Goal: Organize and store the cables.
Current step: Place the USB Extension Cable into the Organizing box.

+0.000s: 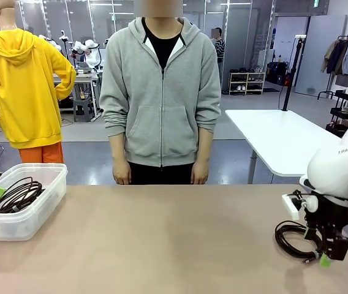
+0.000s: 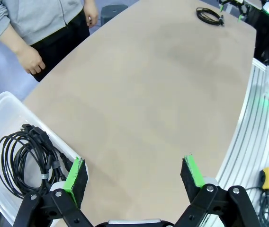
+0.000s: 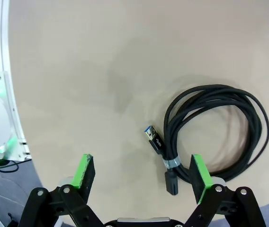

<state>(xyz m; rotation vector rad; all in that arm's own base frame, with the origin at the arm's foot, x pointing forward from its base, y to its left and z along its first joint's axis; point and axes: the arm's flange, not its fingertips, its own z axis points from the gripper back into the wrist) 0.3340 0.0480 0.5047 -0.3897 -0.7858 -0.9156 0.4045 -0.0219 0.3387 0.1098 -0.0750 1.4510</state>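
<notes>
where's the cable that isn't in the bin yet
The loose cable lies on the table's right side in the front view, just under the open right end effector.

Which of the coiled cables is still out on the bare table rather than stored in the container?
The coil by the right gripper, the black cable with the USB plug. It lies directly on the tabletop; the other coil sits inside the clear plastic bin at the robot's left.

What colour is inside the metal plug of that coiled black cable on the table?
Blue, inside the metal plug of the coiled black cable; the right wrist view shows it best.
</notes>
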